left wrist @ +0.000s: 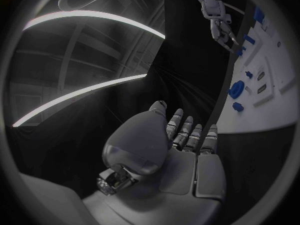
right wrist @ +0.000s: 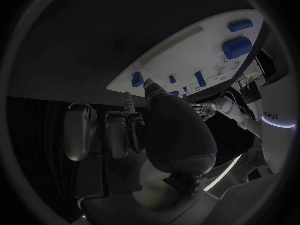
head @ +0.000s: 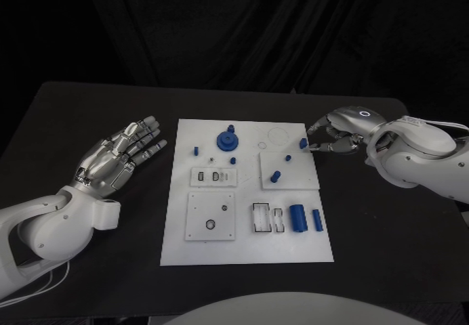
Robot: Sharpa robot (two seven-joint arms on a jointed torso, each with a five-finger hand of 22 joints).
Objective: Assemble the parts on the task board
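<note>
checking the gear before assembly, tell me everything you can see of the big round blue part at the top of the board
The round blue part sits on the task board near its far edge, left of centre. It looks like a flat plastic disc with a short knob rising from its middle. It lies flat, and neither robot hand touches it; a smaller blue piece lies apart on its left.

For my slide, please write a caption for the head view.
Right hand reaches a small blue part at the white board edge; left hand rests open.
</note>
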